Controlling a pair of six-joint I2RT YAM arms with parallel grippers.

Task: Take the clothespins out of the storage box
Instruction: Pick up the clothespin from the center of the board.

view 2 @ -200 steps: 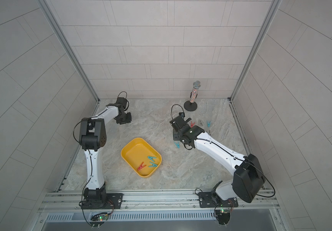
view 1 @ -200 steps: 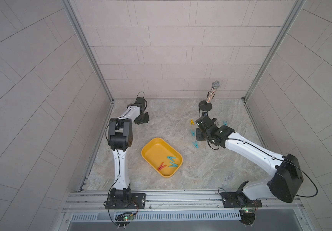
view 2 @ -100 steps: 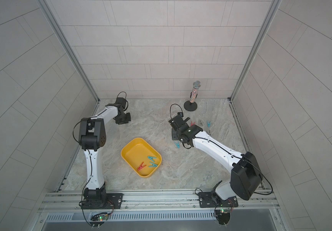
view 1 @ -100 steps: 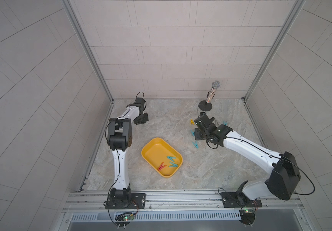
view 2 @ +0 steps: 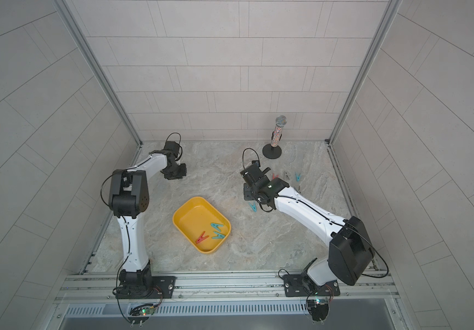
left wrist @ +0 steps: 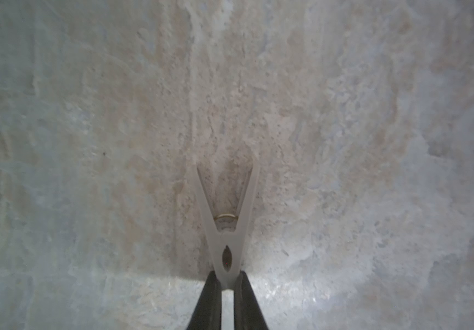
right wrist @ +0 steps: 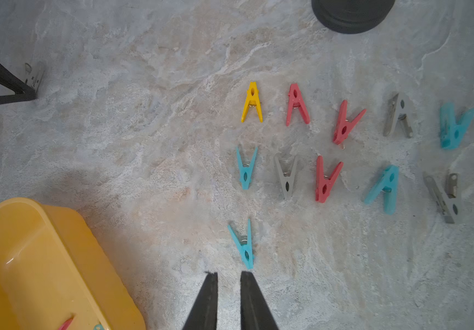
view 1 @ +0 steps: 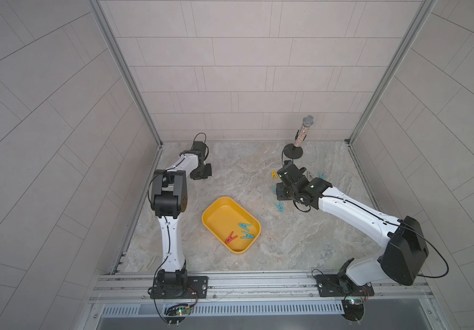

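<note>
Left pincer [left wrist: 227, 275]: clamped on grey clothespin [left wrist: 225, 240] nose, long axis along fingers, legs splayed away.
Right pincer [right wrist: 229, 275]: slightly apart, empty; teal clothespin [right wrist: 246, 253] nose faces it.

Marbled tabletop [view 1: 244, 177] bears the storage box [view 1: 218, 217], loose clothespins [right wrist: 246, 168] (teal, red, grey, yellow), microphone stand [view 1: 292, 150]

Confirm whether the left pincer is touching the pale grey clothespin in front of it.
Touching. The left wrist view shows the left pincer shut on the grey clothespin, whose narrow end is pinched between its jaws.
</note>
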